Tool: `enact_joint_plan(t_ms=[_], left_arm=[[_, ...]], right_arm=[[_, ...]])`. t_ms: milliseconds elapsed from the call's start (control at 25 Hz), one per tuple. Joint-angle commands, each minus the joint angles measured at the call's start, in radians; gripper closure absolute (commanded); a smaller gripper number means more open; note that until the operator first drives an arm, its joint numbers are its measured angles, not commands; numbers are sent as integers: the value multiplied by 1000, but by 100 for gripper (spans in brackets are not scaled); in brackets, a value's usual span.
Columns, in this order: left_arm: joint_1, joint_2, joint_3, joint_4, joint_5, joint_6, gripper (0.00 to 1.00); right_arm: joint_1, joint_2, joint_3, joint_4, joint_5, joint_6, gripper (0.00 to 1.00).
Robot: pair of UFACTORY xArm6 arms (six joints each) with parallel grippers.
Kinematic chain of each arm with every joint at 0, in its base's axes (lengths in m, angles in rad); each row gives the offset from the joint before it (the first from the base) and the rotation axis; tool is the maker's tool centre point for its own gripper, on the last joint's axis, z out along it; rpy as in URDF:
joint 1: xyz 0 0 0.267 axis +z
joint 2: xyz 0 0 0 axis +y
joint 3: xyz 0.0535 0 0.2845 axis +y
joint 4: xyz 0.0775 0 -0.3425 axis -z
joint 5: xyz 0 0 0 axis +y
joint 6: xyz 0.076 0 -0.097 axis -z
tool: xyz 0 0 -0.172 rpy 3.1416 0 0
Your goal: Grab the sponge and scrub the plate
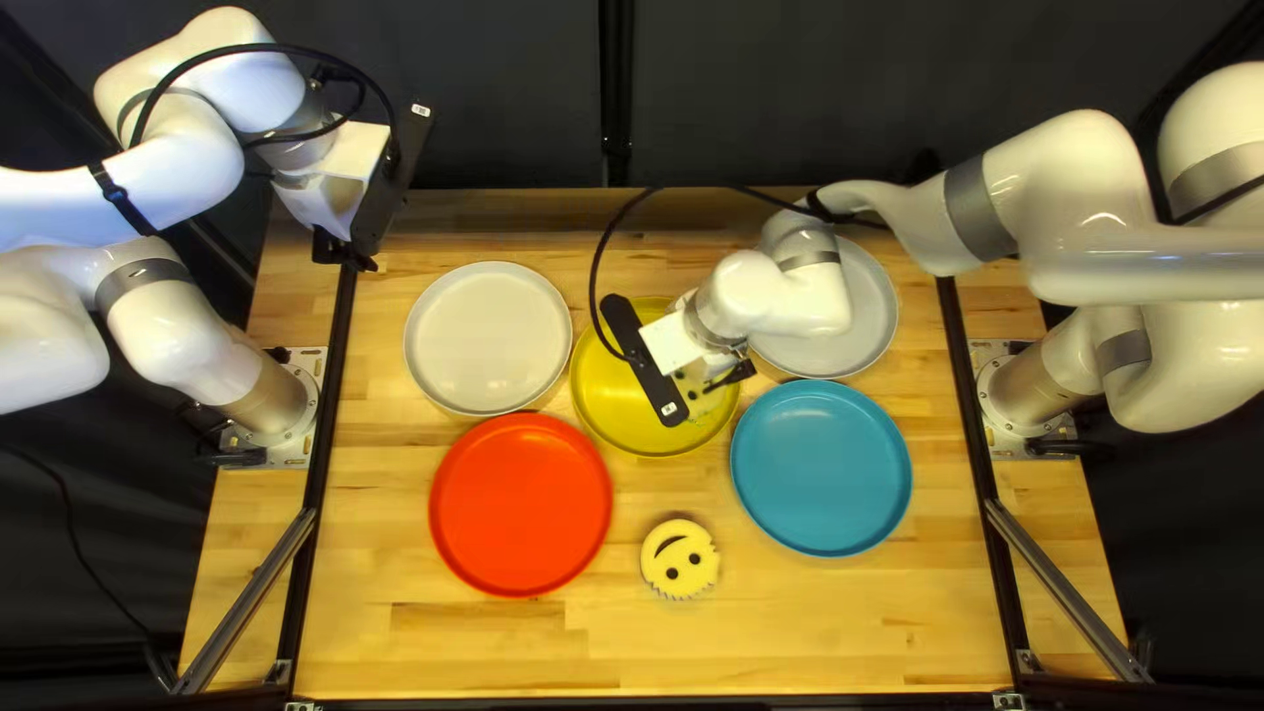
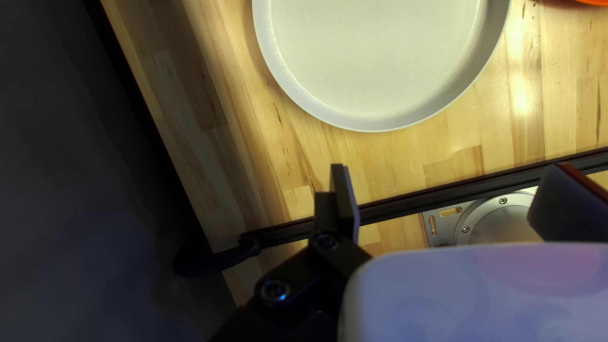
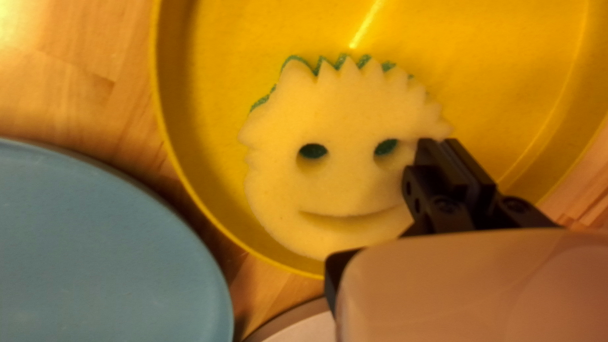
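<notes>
Blond wood [image 1: 790, 632] before a dark curtain [image 1: 790, 92], left pincer [image 1: 348, 254] wide, right pincer [image 1: 718, 383] narrow, perhaps just above the sponge [image 3: 342, 183].

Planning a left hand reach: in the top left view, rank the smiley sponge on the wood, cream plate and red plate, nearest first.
1. Cream plate, near the left hand.
2. Red plate, toward the view's bottom.
3. Smiley sponge, beyond the red plate.

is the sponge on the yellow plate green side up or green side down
Green side down: the sponge shows its pale face, and green appears only through the eyes and past its jagged edge.
</notes>
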State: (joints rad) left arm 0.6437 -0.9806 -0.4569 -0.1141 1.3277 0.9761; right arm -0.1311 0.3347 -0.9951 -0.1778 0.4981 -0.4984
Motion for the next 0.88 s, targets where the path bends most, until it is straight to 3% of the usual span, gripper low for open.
enact_joint_plan(t_ms=[40,240,440,640,880], left_arm=[[0,0,0,0,0,0,0],[0,0,0,0,0,0,0],[0,0,0,0,0,0,0],[0,0,0,0,0,0,0],[0,0,0,0,0,0,0]], right_arm=[[-42,44,-61,58,23,-72,100],[-25,28,-47,67,35,-40,100],[65,-14,-2,-3,35,98,100],[149,-5,-32,-62,74,223,100],[106,12,-45,-43,82,186,100]])
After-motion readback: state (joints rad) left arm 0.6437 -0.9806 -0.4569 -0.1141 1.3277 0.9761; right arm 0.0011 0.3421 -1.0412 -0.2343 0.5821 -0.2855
